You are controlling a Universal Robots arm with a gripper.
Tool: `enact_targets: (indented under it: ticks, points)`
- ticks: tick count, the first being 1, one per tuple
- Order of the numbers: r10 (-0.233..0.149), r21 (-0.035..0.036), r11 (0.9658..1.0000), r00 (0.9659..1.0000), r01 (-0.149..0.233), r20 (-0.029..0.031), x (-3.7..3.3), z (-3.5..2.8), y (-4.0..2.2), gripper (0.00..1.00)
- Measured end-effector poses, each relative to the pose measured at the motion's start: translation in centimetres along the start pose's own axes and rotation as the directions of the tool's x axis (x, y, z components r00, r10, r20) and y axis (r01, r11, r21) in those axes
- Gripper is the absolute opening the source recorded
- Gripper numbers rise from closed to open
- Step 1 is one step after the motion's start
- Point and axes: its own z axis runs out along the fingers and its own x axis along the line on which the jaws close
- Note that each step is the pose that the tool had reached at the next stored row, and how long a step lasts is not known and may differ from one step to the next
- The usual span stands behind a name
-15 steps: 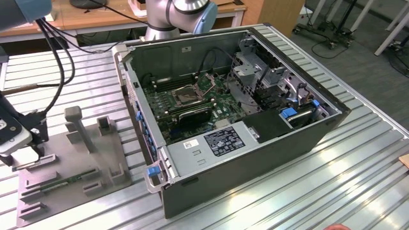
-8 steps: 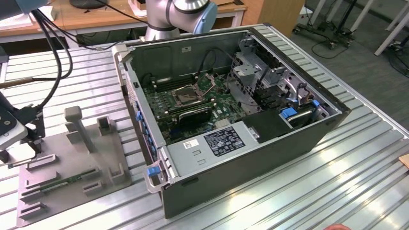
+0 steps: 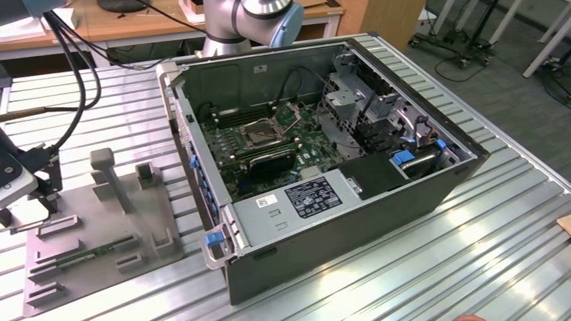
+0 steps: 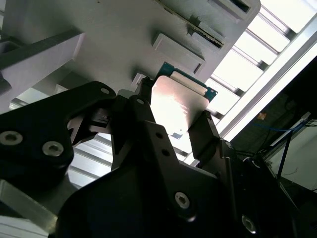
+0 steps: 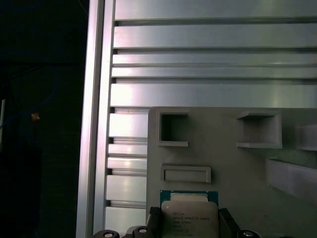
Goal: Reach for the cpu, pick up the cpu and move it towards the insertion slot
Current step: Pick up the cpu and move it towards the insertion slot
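cpu (image 4: 177, 106) between the fingers (image 4: 203, 133), both edges touched

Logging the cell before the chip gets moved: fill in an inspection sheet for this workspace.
Surface: slatted metal table, with a grey holder plate on it.
Job's things: chip at the holder plate; socket inside the open computer case.
Clutter: memory stick lying on the holder plate.
Grippers: gripper shut on two sides of the chip.
Cables: black cables hanging at the exterior view's left.
Surroundings: wooden desk behind the table.
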Motion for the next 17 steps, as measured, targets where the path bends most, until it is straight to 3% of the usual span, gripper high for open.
enact_targets:
  ticks: [17]
  points:
    - [0.0, 0.0, 1.0, 1.0, 0.0, 0.0, 0.0, -0.32, 0.01, 0.54]
